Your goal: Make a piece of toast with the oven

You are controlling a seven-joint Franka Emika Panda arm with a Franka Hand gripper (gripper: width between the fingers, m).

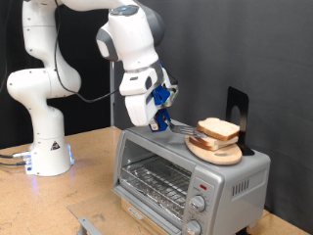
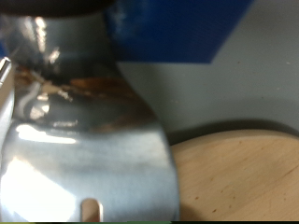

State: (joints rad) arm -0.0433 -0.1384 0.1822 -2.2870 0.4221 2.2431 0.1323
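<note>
- Hovering over the top of the oven [image 1: 186, 171], the end effector [image 1: 159, 124] points down, just at the exterior view's left of a round wooden board [image 1: 214, 153] that sits on the oven roof.
- Its fingers are partly apart, and the wrist view is filled by a shiny metal blade [image 2: 84, 140] that looks like a spatula, close against the camera.
- That blade seems to be carried by the end effector, though the grip itself is hidden.
- Beside the blade, the wrist view shows the pale curved edge of the board [image 2: 243, 177] and a blue part [image 2: 177, 28] of the hand.
- On the board lies the toast [image 1: 217, 129], stacked with other bread beneath it; the separate slices can be told apart.
- Behind the board stands a dark upright holder [image 1: 236, 108].
- The oven rests on the wooden counter [image 1: 88, 186]; its glass door hangs open, with a wire rack inside and two round knobs [image 1: 198, 211] at its right.
- The white arm [image 1: 39, 88] rises from its base at the exterior view's left.
</note>
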